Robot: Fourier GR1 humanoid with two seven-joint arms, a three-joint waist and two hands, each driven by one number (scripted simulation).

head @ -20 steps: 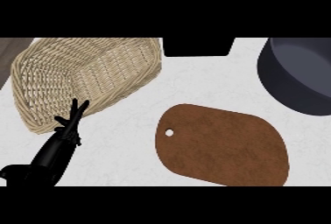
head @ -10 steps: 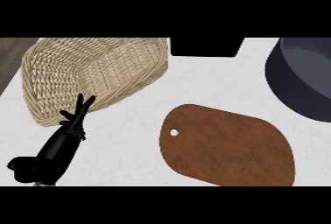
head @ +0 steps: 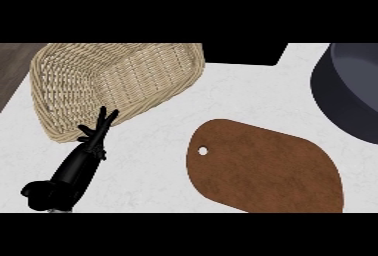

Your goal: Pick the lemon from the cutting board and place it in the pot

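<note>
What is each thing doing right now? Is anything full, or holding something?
left hand: open, fingers straight, tips at the basket's rim, holding nothing.
wicker basket: nothing inside.
cutting board: lying flat, nothing on it, no lemon in view.
pot: partly cut off at the right edge; contents cannot be told.

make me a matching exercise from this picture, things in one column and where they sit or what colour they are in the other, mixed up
Things:
1. basket
2. cutting board
3. pot
4. left hand

Descriptions:
A. dark grey, cut off by the right edge
B. black, fingers straight, over the basket's near rim
C. brown, with a small hole near its left end
D. pale woven wicker, upper left

Pairs: 1-D, 2-C, 3-A, 4-B
</note>
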